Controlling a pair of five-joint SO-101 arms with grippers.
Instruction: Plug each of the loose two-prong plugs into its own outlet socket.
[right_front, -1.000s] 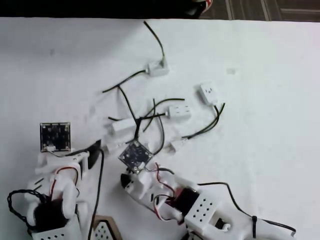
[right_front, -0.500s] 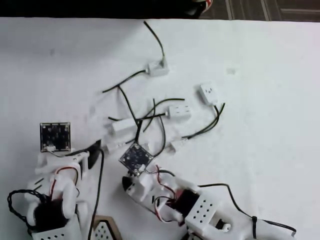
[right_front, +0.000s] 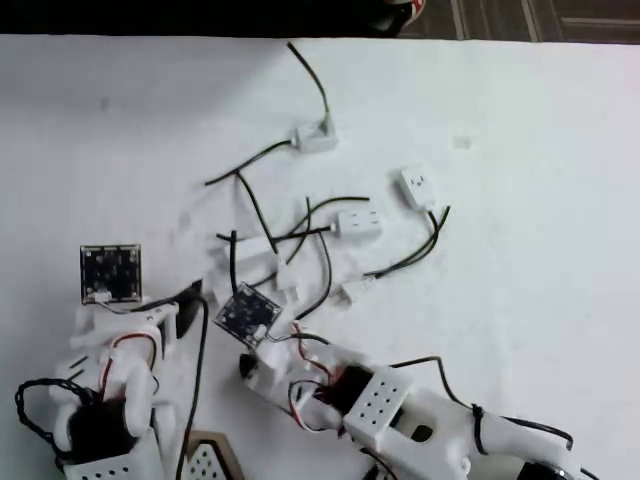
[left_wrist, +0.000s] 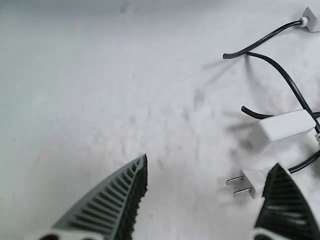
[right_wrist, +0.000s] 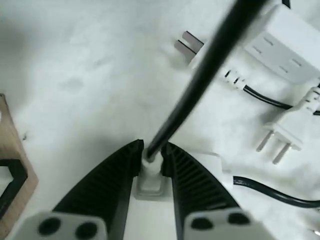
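- The right gripper (right_wrist: 151, 150) has its jaws closed on a plug (right_wrist: 149, 182). We place it at the middle of the table's (right_front: 540, 120) near edge.
- The plug's cord (right_wrist: 215, 50) rises out from between the jaws. Its prongs are hidden, so we cannot tell which way they point.
- Just beside the jaws lies a second plug (right_wrist: 285, 127), prongs bare. A near socket (right_wrist: 290, 40) lies just past it, and beside that show the bare prongs of a third plug (right_wrist: 187, 44).
- The left gripper (left_wrist: 211, 162) hangs with its jaws wide apart, holding nothing, over bare table near the near left corner.
- Farther out, a mid socket (right_front: 358, 222) and a right socket (right_front: 417, 185) lie around the table's middle. A far socket (right_front: 315, 135) lies toward the far edge.
- As far as the coarse high view lets us judge, only the far one of these sockets has a plug in it.
- We judge the task partly done: one plug is in hand, one is seated, and every other pairing is left to do.
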